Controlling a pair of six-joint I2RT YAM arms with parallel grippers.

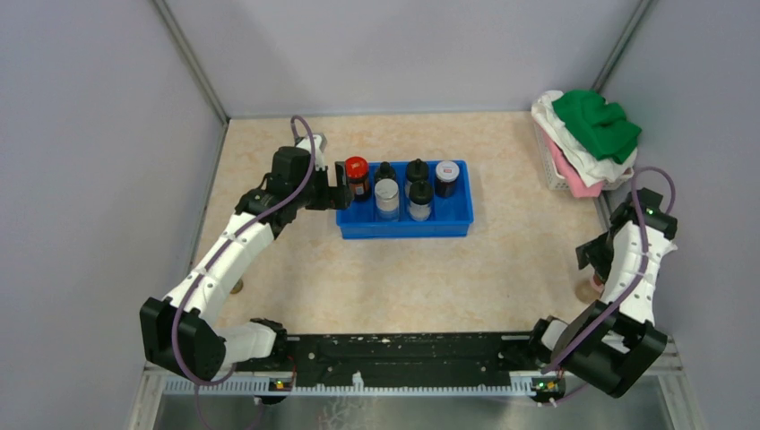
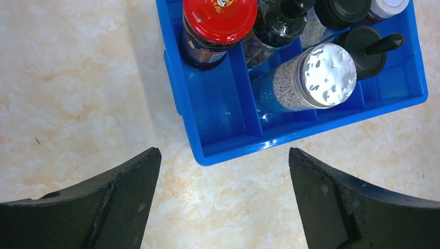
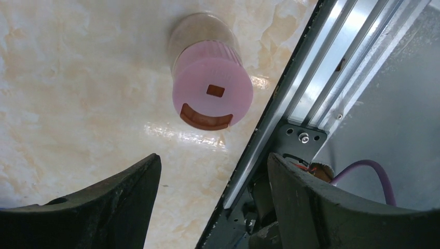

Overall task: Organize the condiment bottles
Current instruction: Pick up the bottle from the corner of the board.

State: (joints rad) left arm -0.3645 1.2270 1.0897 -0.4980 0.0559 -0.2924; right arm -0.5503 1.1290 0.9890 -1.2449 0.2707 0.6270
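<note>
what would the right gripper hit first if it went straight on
Probably the pink-capped jar, standing ahead of the right gripper, jaws open; depth is unclear, so it could touch the table just short of it.

You see the whole beige marbled table (image 1: 502, 269) from above; both wrist cameras look down closely, the left sharing the blue rectangular plastic tray (image 1: 403, 229).

Bright, even light, with glare streaking the glossy table (image 3: 181, 132).

Left wrist view, one o'clock: the top edge crops the black-capped bottle (image 2: 340, 10) and white-capped jar (image 2: 388, 6). Overhead, the right arm (image 1: 627, 269) mostly hides the pink-capped jar (image 1: 589, 288).
</note>
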